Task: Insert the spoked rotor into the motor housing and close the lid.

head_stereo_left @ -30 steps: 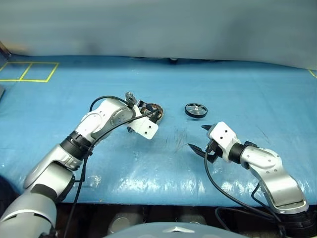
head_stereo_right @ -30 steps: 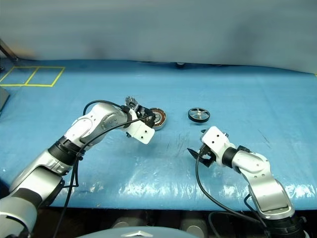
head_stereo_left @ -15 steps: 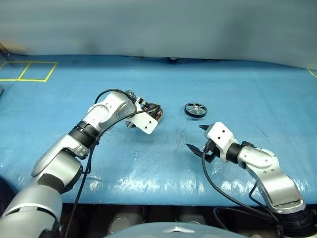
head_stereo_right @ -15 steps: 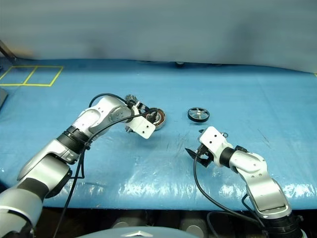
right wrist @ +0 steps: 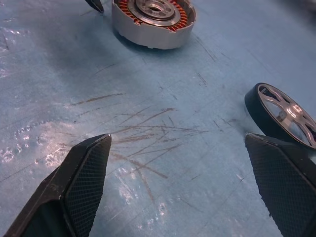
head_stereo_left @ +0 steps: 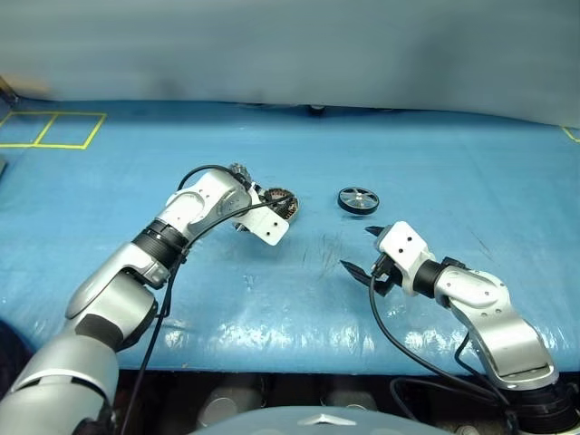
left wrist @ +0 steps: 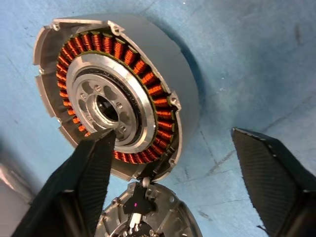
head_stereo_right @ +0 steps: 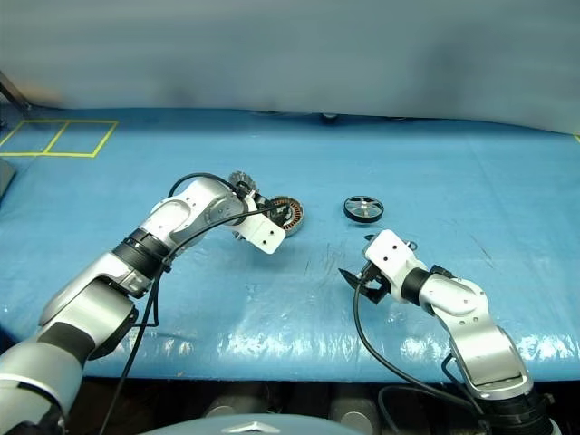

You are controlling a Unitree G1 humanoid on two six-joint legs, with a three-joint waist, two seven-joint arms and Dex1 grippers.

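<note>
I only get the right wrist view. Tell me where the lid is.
Observer: The lid lies open beside the motor housing, joined at its edge.
Operator: Report the left gripper.
Observer: The left gripper is open, with one finger over the housing's hub and the other outside its wall.
Operator: Give me the whole rotor.
Observer: The spoked rotor lies flat on the blue table, to the right of the housing and beyond the open right gripper. Nothing touches it.
</note>
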